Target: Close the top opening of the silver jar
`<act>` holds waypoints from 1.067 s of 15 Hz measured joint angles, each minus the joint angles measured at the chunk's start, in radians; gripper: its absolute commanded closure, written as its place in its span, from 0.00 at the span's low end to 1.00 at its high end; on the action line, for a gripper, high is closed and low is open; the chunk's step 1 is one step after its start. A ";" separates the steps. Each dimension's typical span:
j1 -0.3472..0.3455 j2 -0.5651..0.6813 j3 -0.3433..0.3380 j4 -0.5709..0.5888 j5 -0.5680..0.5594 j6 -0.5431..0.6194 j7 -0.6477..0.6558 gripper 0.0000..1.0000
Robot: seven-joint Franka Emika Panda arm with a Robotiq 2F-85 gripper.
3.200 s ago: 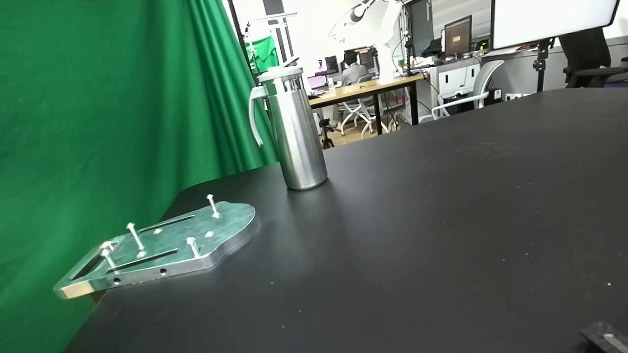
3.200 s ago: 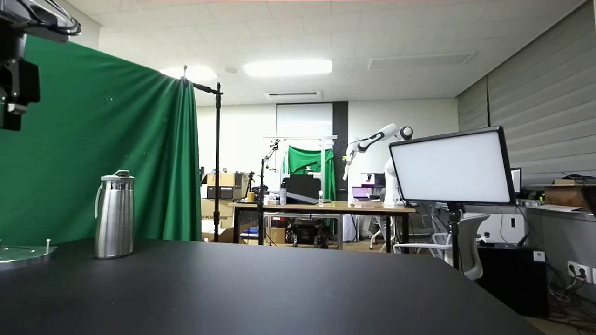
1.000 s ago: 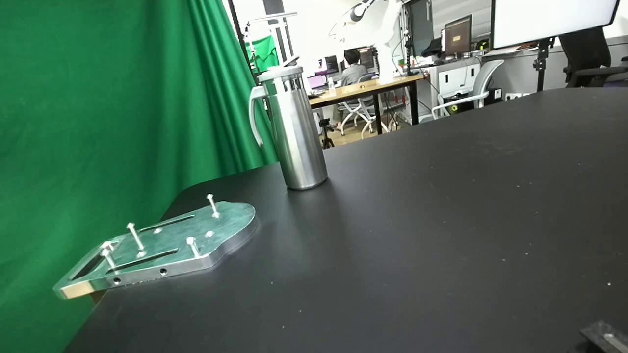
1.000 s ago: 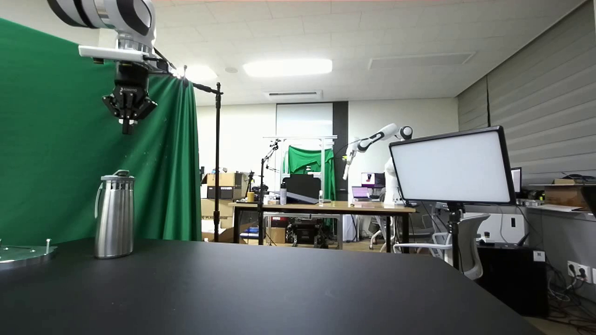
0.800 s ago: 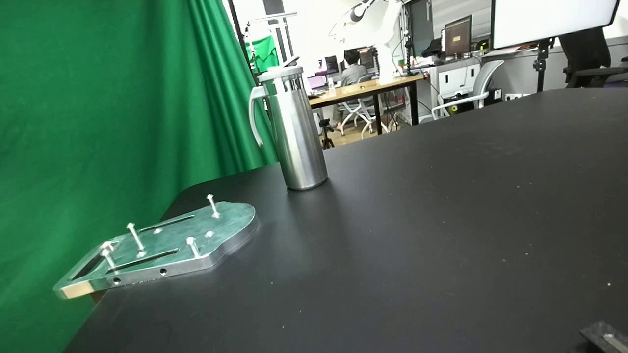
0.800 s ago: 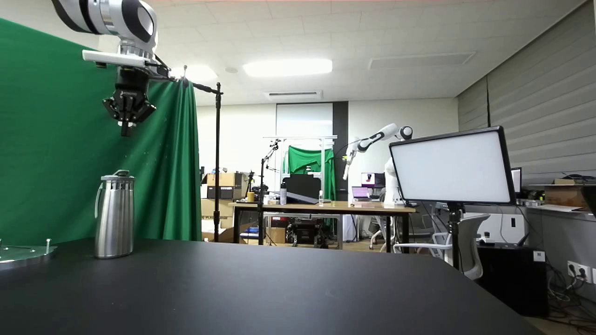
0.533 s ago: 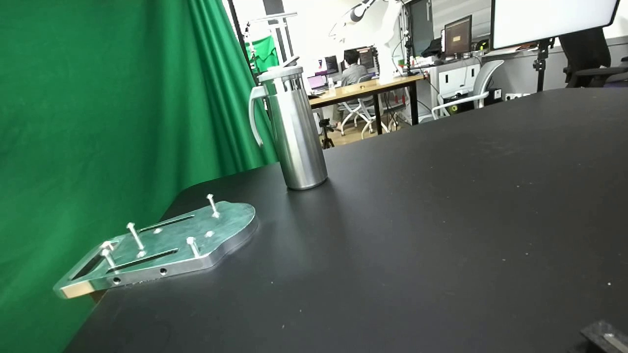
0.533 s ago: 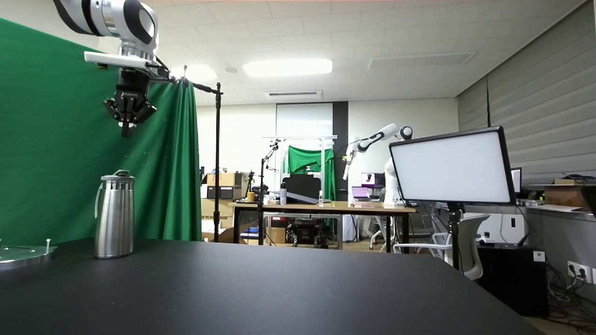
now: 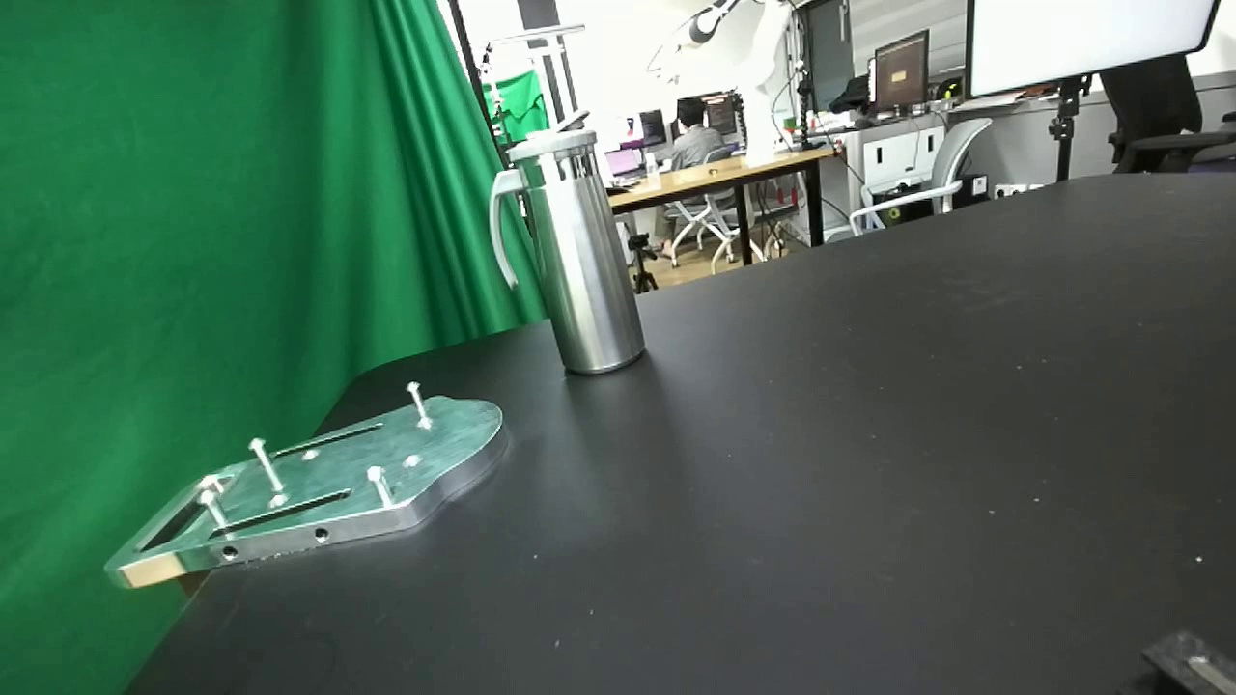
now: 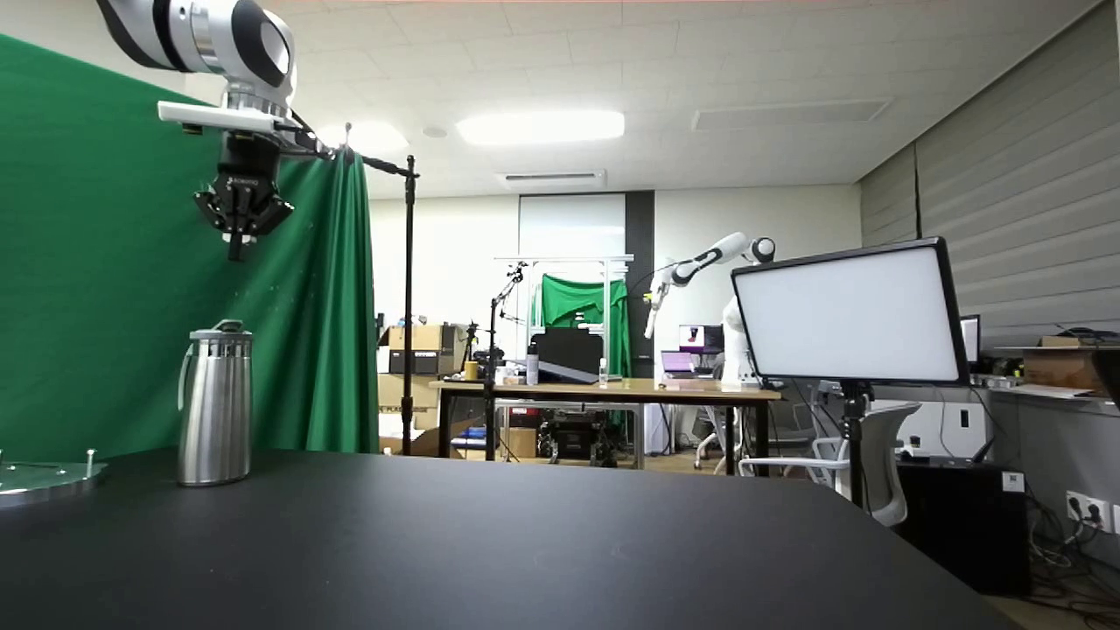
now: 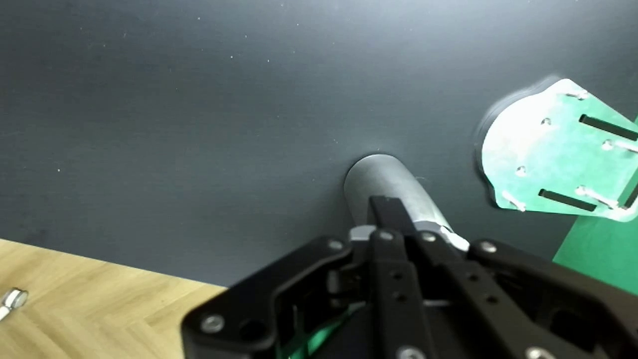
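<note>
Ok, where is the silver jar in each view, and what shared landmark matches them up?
In an exterior view: silver jar a little left of centre, mostly upper half.
In an exterior view: silver jar toward the left, lower half.
In the wrist view: silver jar just right of centre, partly hidden behind the jaws.
Shared landmark: greenish plate, left of the silver jar in both exterior views, right of it in the wrist view.

The tall, round silver jar point(image 9: 589, 275) is metal — smooth and shiny. The flat greenish plate point(image 9: 463, 425) looks like glossy metal. The wide black table point(image 9: 821, 463) looks smooth, mostly dull. The long green curtain point(image 9: 212, 212) is wavy cloth. The black gripper point(image 10: 236, 250) has shiny metal screws point(image 11: 213, 324). The yellowish floor point(image 11: 109, 309) looks like wood.
</note>
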 measured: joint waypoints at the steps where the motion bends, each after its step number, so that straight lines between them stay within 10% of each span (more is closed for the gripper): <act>1: 0.006 0.013 0.000 0.009 -0.011 0.002 0.000 1.00; 16: 0.099 0.263 -0.001 0.266 -0.106 0.038 -0.002 1.00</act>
